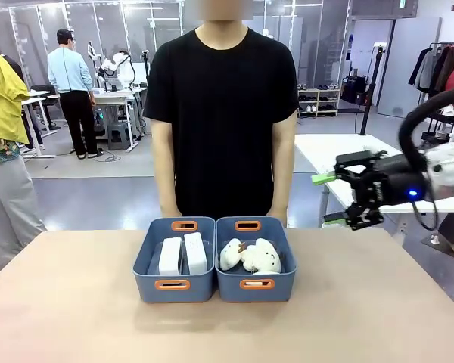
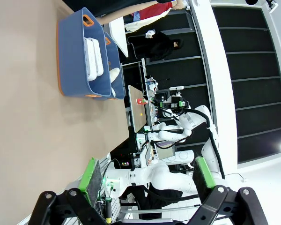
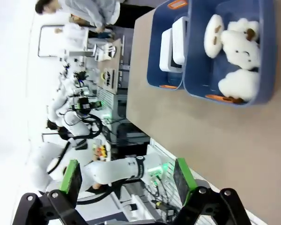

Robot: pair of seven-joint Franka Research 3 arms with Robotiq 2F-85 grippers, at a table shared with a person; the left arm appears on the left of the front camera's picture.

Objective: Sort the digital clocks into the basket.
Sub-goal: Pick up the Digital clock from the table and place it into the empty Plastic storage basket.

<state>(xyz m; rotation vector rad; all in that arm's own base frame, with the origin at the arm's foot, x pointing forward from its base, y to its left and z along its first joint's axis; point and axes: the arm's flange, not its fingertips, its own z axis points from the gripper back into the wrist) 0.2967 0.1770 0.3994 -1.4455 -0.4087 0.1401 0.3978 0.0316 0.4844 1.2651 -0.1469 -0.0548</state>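
Since both digital clocks are seen lying side by side inside the left-hand basket near the bench's far edge, sorting is judged complete. Plush toys are kept apart in the adjoining bin. The right gripper is held clear, fully open, empty; the left gripper likewise.

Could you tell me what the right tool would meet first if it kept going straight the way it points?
Probably nothing: the open right tool points leftward, well above the table and both bins, toward the person's forearm, which seems farther back; depth is unclear.
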